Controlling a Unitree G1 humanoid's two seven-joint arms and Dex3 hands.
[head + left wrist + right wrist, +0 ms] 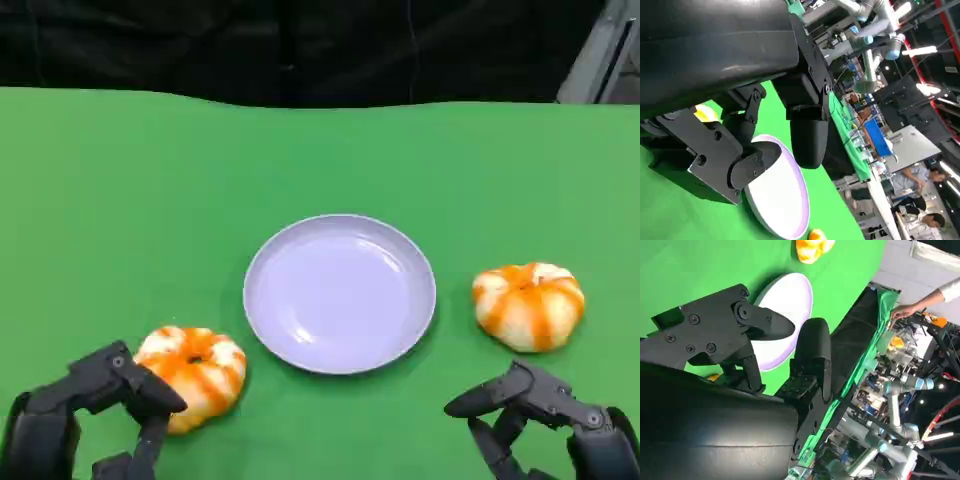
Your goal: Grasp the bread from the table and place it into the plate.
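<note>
On green table (100,200), plate (340,292) sat between two breads; left hand (95,415) and right hand (540,415) were closed, holding nothing.

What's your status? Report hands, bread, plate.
Left hand closed beside the near bread. Right hand closed, short of the other bread. Plate empty, nothing blocking.

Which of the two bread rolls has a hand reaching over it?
The bread roll left of the plate: the left hand overlaps its near edge. The other bread roll, right of the plate, lies apart from the right hand.
</note>
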